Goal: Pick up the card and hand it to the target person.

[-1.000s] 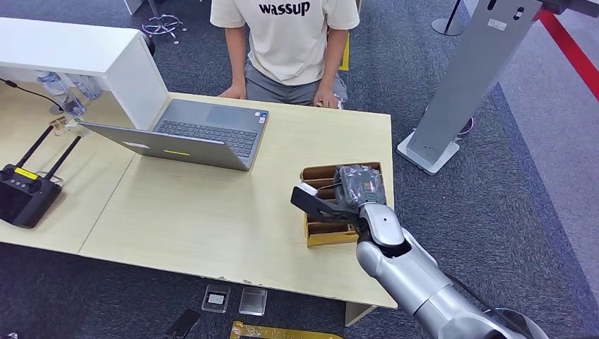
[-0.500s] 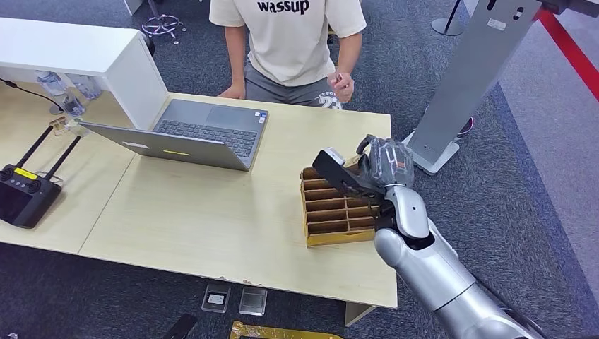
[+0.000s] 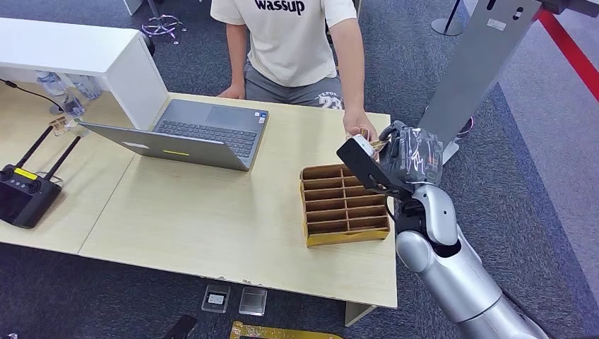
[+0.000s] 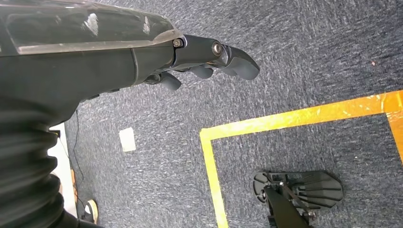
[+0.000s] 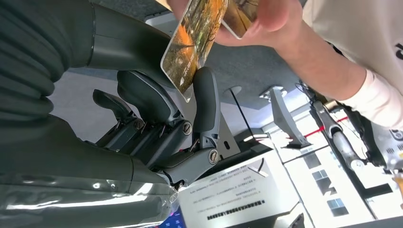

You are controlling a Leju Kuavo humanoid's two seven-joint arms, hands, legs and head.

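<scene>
Head view: right hand (image 3: pixel 404 159) raised past the far right corner of the table (image 3: pixel 212 212), just beyond the wooden divider box (image 3: pixel 344 205). Person's hand (image 3: pixel 360 129) reaching in and meeting it at the fingertips; card barely visible there. Judged: pickup done, handover under way, release left to do.

Left wrist view: left hand (image 4: pixel 209 59) hanging over grey carpet with yellow tape lines (image 4: pixel 285 118), fingers loosely apart, holding nothing.

Right wrist view: card (image 5: pixel 195 45) pinched between thumb and fingers (image 5: pixel 205 102) of the right hand, its far end already taken by the person's hand. Both grips on the card at once; cannot tell how firmly the robot's fingers are pressing.

Against earlier frames: a second ago, right hand low over the divider box, person's hands resting at the table edge. Half a second ago, hand lifted clear with the card, person's arm only starting to rise. Now carried further toward the person and met
</scene>
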